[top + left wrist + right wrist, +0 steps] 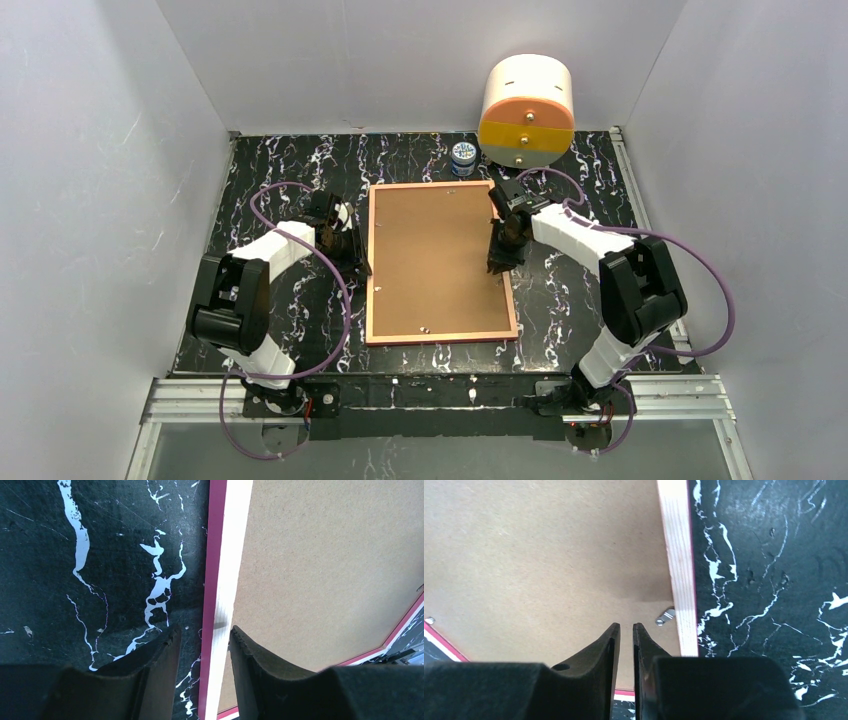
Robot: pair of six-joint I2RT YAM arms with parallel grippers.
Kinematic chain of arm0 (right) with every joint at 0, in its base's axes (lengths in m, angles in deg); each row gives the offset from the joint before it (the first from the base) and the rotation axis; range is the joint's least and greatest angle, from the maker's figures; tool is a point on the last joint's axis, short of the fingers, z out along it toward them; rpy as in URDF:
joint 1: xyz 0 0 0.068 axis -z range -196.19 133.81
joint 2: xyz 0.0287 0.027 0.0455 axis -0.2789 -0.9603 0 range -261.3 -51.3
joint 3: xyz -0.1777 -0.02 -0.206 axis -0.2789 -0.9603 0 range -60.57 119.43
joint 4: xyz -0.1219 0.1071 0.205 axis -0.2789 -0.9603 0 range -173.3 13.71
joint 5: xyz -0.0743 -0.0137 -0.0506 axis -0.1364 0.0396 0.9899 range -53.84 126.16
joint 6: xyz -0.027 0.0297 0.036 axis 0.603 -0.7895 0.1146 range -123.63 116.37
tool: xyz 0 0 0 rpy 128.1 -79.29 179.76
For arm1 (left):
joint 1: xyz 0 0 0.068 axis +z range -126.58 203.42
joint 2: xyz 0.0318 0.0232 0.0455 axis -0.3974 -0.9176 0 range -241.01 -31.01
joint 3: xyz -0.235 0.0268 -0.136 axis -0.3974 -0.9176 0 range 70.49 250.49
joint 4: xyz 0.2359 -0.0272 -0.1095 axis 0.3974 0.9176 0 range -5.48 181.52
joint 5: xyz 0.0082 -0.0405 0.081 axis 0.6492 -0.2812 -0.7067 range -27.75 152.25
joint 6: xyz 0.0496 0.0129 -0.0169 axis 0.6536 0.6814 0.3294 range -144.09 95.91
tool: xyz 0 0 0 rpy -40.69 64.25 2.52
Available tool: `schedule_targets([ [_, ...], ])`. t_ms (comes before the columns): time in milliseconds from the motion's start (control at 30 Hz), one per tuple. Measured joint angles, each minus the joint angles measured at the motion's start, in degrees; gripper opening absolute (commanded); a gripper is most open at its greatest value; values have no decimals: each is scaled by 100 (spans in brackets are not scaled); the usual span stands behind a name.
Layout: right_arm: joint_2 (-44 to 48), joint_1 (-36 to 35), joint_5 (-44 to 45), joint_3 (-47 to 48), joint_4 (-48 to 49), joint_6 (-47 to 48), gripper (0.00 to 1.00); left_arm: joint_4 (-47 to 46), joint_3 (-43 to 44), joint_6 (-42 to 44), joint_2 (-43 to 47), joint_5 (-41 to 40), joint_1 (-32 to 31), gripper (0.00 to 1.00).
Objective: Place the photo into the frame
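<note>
Black counter (280,170) with white marble veining, enclosed by plain white panels. At its centre, flat and back side up, the frame (440,339): a large thin rectangle, long sides running away from the arms, slightly skewed, with the near end a little to the right. Pale tan-orange back rim, with a bright pink-red outer edge showing along the sides. Inside the rim, filling it edge to edge, a plain matte brown backing board (435,260). Small metal tab (666,616) at the right inner edge, turned in over the board. Left gripper (352,250) low at the frame's left rim, about halfway along, jaws partly open and straddling the rim: one finger (150,670) over the bare counter outside, the other over the board's edge inside, with a sliver of space on the outer side. Right gripper (497,265) over the board just inside the right rim, jaws nearly together with only a thin slit between and nothing seen in it, tips just beside the tab; contact with the board unclear. Just beyond the frame's far right corner, a small round blue-and-white jar (462,159), contents not visible. To its right, at the back wall, a large white drum (527,110) on its side, round face banded orange, yellow and grey-green, contents hidden.
</note>
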Motion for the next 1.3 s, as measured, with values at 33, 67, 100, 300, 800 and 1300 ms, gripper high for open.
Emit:
schedule_targets([
  [33, -2, 0, -26, 15, 61, 0, 25, -2, 0, 0, 0, 0, 0, 40],
  [67, -4, 0, -35, 15, 105, -4, 25, -2, -2, 0, 0, -2, 0, 40],
  [100, -15, 0, -39, 15, 118, -13, 25, -7, -7, 0, 0, -2, 0, 40],
  [300, -251, 0, 157, 17, 116, -42, 26, -20, -44, 0, 0, -4, 0, 40],
  [800, -380, 0, 240, -111, 120, -42, 25, -140, -98, -136, -2, 140, 0, 37],
  [1300, -223, 0, 210, -138, -24, -15, 32, -254, -105, -264, -2, 205, 0, 41],
])
